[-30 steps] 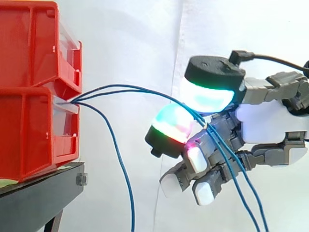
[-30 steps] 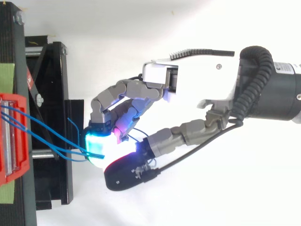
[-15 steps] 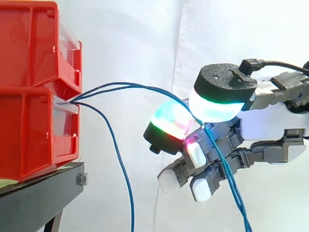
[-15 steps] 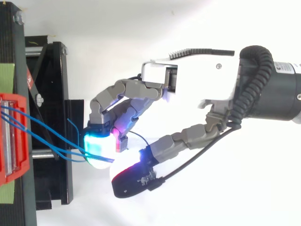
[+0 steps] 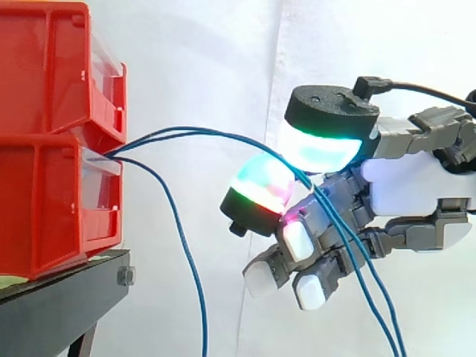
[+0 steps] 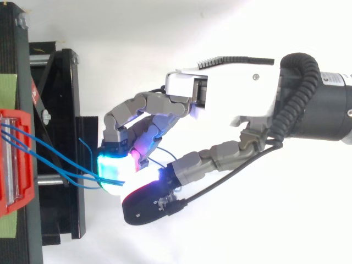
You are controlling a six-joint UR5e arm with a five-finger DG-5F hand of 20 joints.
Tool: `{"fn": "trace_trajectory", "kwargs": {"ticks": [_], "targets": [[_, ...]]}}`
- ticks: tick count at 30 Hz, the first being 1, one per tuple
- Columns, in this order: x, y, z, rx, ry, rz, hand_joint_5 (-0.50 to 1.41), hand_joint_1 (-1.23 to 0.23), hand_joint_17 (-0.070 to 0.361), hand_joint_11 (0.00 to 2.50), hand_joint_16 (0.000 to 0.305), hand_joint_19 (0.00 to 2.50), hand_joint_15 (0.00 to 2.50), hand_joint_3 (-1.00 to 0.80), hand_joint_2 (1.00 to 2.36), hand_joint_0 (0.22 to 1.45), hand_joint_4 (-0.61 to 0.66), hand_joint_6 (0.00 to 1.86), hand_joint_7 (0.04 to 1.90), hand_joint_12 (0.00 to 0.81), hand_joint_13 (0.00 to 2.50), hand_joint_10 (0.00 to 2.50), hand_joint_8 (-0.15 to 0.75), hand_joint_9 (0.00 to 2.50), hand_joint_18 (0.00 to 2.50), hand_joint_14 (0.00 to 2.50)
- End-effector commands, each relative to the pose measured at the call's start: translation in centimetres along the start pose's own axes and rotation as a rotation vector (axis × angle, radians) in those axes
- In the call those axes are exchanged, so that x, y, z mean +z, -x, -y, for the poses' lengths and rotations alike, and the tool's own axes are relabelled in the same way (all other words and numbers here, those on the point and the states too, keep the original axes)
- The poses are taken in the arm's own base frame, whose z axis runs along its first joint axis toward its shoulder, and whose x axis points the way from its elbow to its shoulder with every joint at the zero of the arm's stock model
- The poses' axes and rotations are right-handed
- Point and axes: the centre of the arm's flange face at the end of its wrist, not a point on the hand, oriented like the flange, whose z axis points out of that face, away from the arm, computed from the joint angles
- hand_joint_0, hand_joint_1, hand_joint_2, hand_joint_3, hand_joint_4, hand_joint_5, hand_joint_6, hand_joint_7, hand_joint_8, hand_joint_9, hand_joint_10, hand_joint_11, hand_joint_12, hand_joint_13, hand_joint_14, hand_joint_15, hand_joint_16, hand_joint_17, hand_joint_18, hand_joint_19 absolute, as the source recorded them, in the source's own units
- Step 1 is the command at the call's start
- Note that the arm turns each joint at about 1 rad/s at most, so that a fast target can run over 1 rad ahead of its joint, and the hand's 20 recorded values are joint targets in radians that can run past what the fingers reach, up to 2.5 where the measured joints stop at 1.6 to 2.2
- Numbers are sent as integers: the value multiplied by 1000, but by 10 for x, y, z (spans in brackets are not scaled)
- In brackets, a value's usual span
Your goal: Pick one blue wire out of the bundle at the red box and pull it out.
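Looking across, I have the red boxes (image 5: 44, 141) on their black stand (image 5: 59, 290) at nine o'clock of the hand (image 5: 416, 186). Its fingers (image 5: 260, 193) are curled, pinching two blue wires (image 5: 193, 134) that run from the lower box's front, seemingly one too many for a pull toward three o'clock. A third wire (image 5: 186, 253) droops free toward six o'clock.
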Motion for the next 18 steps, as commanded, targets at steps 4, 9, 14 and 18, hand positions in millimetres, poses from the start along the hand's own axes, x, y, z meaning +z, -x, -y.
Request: {"fn": "trace_trajectory", "kwargs": {"ticks": [4, 9, 14, 18], "targets": [[0, 0, 0, 0, 1, -1, -180, -864, 136, 667, 60, 420, 321, -267, 1016, 649, 298, 842, 1078, 466, 658, 17, 388, 804, 728, 11], [0, 0, 0, 0, 0, 0, -189, -934, 135, 692, 60, 362, 301, -344, 1011, 722, 276, 867, 1081, 464, 674, 16, 389, 817, 769, 11], [0, 0, 0, 0, 1, -10, -176, -849, 135, 583, 60, 421, 313, -398, 1007, 628, 353, 836, 1111, 457, 661, 16, 367, 815, 747, 13], [0, 0, 0, 0, 1, -10, -113, -587, 141, 460, 63, 492, 328, -420, 1006, 530, 294, 713, 1169, 464, 643, 12, 368, 857, 676, 11]]}}
